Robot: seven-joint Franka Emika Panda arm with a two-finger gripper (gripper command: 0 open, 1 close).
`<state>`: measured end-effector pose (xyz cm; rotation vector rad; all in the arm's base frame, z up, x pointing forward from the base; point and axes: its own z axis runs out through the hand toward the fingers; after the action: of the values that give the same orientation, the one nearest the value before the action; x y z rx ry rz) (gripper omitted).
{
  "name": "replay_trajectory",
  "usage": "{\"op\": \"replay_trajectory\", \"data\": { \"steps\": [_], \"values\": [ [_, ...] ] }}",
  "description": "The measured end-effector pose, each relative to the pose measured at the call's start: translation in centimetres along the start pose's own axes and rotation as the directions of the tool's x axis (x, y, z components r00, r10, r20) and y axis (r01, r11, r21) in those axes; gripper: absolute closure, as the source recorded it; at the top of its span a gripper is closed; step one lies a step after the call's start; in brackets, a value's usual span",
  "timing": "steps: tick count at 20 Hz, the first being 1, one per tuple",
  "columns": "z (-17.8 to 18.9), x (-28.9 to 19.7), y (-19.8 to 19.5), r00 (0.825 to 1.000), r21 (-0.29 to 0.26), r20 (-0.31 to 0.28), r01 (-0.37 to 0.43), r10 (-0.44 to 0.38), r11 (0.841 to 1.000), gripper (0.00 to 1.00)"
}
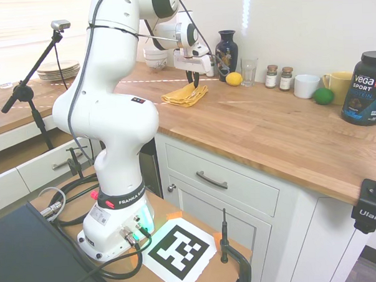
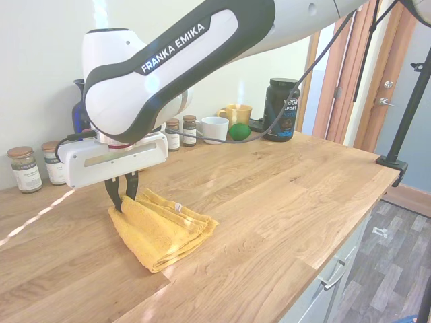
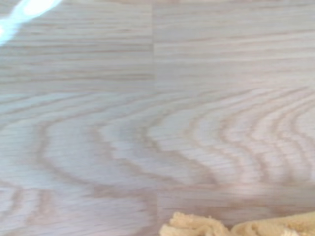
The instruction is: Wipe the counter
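The counter (image 1: 269, 131) is a long honey-brown butcher-block top over white cabinets. A folded yellow cloth (image 1: 185, 95) lies on it near the back. My gripper (image 1: 196, 79) points straight down at the cloth's far edge. In the second exterior view the fingers (image 2: 116, 192) stand close together, pinching the back corner of the cloth (image 2: 165, 229), which rests flat on the counter (image 2: 283, 195). The wrist view shows bare wood grain (image 3: 147, 123) and a strip of the cloth (image 3: 236, 227) at the bottom edge.
Along the back wall stand a dark vase (image 1: 226, 52), a lemon (image 1: 234, 79), a glass (image 1: 249, 71), four spice jars (image 1: 279, 78), a white mug (image 1: 307, 86), a yellow mug (image 1: 338, 84), a lime (image 1: 323, 96) and a black tub (image 1: 365, 88). Plates (image 1: 59, 70) and bowls (image 1: 154, 57) sit further back.
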<state>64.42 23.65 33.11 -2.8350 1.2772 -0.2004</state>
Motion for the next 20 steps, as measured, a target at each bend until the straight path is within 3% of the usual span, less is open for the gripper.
{"op": "replay_trajectory", "data": {
  "steps": [20],
  "values": [
    [-0.10, 0.00, 0.00, 1.000, 0.003, 0.005, -0.004, 0.004, 1.000, 0.00]
  ]
}}
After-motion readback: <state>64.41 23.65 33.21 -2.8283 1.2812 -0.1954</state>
